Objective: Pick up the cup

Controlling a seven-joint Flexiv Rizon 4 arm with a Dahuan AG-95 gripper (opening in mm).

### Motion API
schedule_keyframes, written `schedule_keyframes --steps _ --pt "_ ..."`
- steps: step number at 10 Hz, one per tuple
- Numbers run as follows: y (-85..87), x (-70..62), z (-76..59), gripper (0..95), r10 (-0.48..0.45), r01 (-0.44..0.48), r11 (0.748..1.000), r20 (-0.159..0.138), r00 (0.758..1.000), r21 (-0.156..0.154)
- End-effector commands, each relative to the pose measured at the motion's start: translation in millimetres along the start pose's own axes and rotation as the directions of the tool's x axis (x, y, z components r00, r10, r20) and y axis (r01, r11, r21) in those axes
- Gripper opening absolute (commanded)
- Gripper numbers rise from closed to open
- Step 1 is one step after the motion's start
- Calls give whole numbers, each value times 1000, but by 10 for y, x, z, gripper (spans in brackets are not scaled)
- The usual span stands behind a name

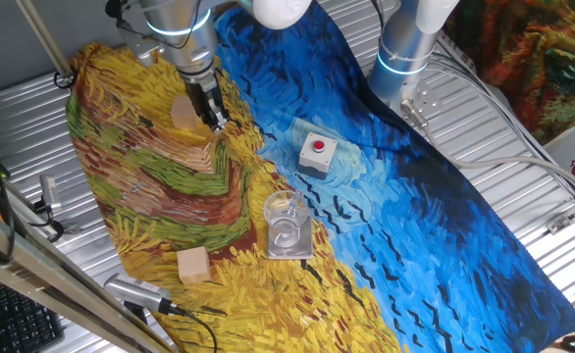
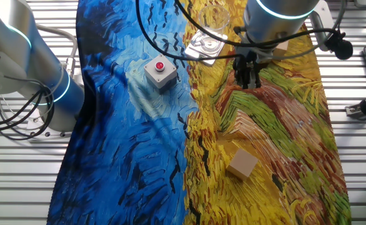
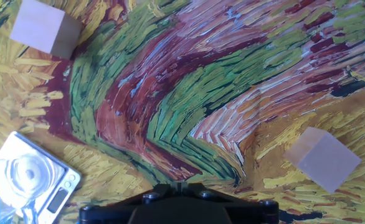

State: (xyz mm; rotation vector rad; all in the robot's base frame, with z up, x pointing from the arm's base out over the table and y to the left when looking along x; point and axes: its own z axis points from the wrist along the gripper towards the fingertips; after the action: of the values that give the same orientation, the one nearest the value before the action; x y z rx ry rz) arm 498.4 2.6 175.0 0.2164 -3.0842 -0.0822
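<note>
The cup (image 1: 286, 220) is a small clear tumbler standing upright on a flat grey square plate (image 1: 301, 251) on the yellow part of the painted cloth. It also shows at the far edge of the other fixed view (image 2: 215, 17) and at the bottom left of the hand view (image 3: 19, 175). My gripper (image 1: 216, 120) hangs over the cloth well away from the cup, beside a wooden cube (image 1: 183, 113). Its fingers are together and hold nothing. The gripper also shows in the other fixed view (image 2: 247, 80) and in the hand view (image 3: 181, 185).
A second wooden cube (image 1: 193, 265) lies near the cloth's front edge, left of the cup. A grey box with a red button (image 1: 317, 150) sits on the blue part. A second robot arm's base (image 1: 405, 49) stands at the back. Cables and a microphone (image 1: 140, 292) lie beside the cloth.
</note>
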Motion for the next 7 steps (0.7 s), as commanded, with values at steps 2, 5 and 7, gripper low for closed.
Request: schedule_keyframes --steps 2,5,7 --pt "52 -2 -12 0 5 -6 1000 25 1000 12" --pt "225 -39 14 0 26 -27 998 10 1000 62" --pt "369 -52 21 0 59 -60 996 15 998 68"
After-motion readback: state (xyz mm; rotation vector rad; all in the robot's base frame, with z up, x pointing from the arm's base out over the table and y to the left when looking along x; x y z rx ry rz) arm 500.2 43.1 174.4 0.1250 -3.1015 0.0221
